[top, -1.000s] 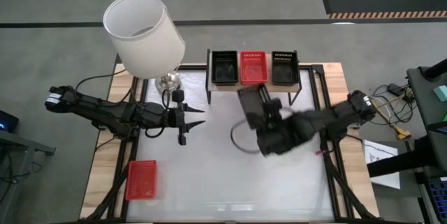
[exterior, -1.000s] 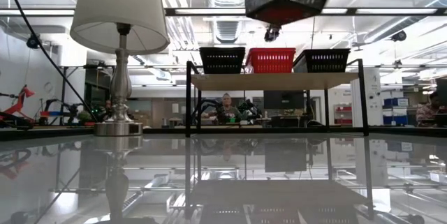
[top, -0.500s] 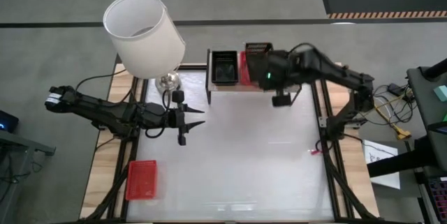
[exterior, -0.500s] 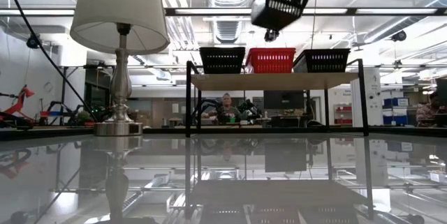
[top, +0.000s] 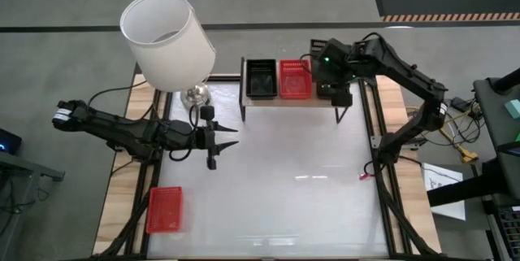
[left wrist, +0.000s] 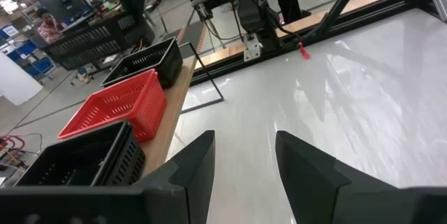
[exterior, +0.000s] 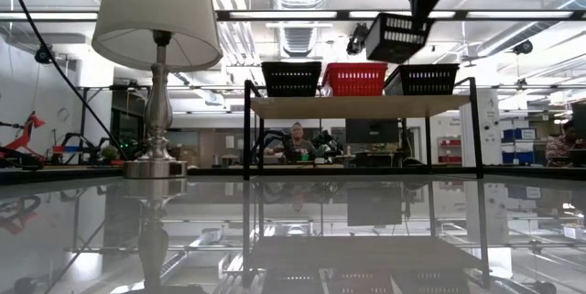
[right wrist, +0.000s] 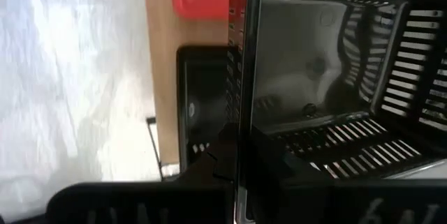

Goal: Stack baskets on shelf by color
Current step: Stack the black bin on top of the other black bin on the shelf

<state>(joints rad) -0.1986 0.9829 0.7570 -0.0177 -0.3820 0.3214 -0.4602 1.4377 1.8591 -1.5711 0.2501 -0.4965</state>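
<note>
The light-wood shelf (top: 294, 100) stands at the table's far edge. On it sit a black basket (top: 261, 78), a red basket (top: 294, 79) and another black basket (exterior: 428, 79) at the right end. My right gripper (top: 327, 59) is shut on a further black basket (exterior: 396, 38), which it holds in the air above that right-end basket. Another red basket (top: 164, 210) lies on the table near its left near corner. My left gripper (top: 231, 137) hovers open over the table's left half, pointing right. My right gripper holds the black basket by one side wall at its rim (right wrist: 241, 112), one finger inside the basket and one outside. The fingers come from above, pointing down. The basket hangs below them, lifted clear and slightly tilted, over the shelf's right end.
A table lamp with a white shade (top: 166, 40) and a metal base (top: 195, 93) stands at the far left corner. The white table top (top: 309, 196) is bare in front of the shelf. A person (exterior: 298, 138) sits in the room beyond the table.
My right gripper has carried the black basket from high above the table's middle toward the far edge, then right along the shelf, over the right-end black basket. In the low view the basket has come nearer the shelf.
</note>
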